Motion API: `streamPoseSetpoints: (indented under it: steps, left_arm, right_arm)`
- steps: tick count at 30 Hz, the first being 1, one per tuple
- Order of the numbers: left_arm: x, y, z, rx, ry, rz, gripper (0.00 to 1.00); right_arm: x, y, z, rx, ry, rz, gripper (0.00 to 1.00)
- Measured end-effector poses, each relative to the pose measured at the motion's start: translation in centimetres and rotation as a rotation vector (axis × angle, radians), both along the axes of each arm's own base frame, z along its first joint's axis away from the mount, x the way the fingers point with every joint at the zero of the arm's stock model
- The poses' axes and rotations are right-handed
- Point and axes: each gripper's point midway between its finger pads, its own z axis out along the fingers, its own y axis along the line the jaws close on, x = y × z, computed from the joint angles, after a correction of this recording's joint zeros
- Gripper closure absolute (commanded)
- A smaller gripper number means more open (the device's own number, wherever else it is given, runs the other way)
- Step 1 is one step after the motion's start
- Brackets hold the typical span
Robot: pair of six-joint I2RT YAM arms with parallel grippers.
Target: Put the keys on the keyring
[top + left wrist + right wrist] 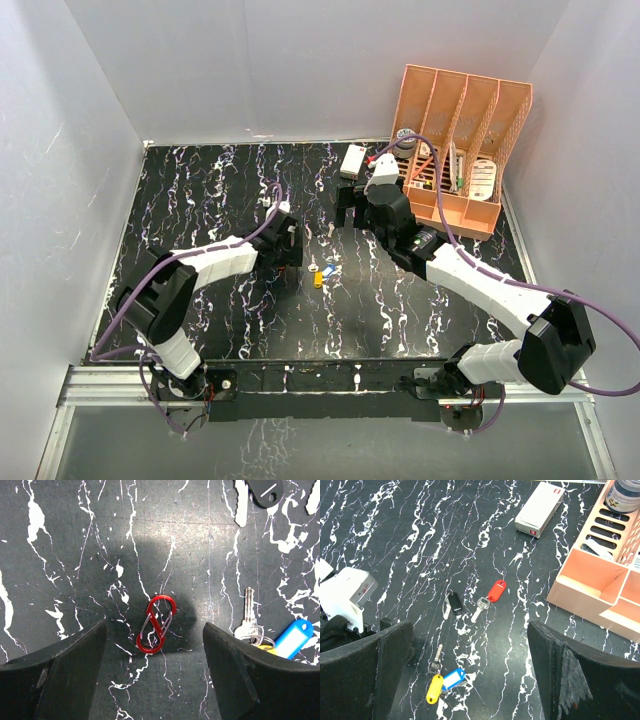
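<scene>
Keyring (157,624), a small red figure-eight clip, lies flat on the black marbled table (75,555). It sits directly below the left claw (154,630), centred in the gap between its two fingers (75,670). That claw is released: the fingers stand apart, with bare table on each side of the clip, and touch nothing.

In the left wrist view the clip's long axis runs from near-left to far-right, tilted a little off straight ahead. It therefore lies roughly crosswise to the line along which the fingers would close, so they would likely meet its long wire sides rather than its rounded ends. Its far end leans right, toward the keys.

Just beyond the right-hand finger lies a silver key (247,615) with a yellow tag (295,637), near the clip but apart from it. The right claw (469,627) is spread wide and empty, with a red-tagged key (495,591) ahead of it. The left arm is clearly the nearer one for picking up the clip.
</scene>
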Motion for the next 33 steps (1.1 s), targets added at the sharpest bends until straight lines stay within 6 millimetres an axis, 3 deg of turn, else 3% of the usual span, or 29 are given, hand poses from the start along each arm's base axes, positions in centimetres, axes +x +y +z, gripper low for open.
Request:
streamPoseSetpoints:
  steps: [13, 26, 33]
  left_arm:
    - [0.0, -0.5, -0.1, 0.032, -0.019, -0.012, 0.44]
    - [0.0, -0.5, -0.1, 0.037, -0.023, -0.013, 0.47]
    - [-0.1, -0.5, -1.1, 0.054, -0.008, -0.013, 0.49]
  right_arm:
    - [0.0, -0.1, 0.0, -0.002, -0.001, -0.001, 0.02]
    - [0.1, -0.4, 0.2, 0.000, -0.005, -0.007, 0.02]
    - [-0.1, -0.5, -0.5, -0.010, 0.008, -0.007, 0.02]
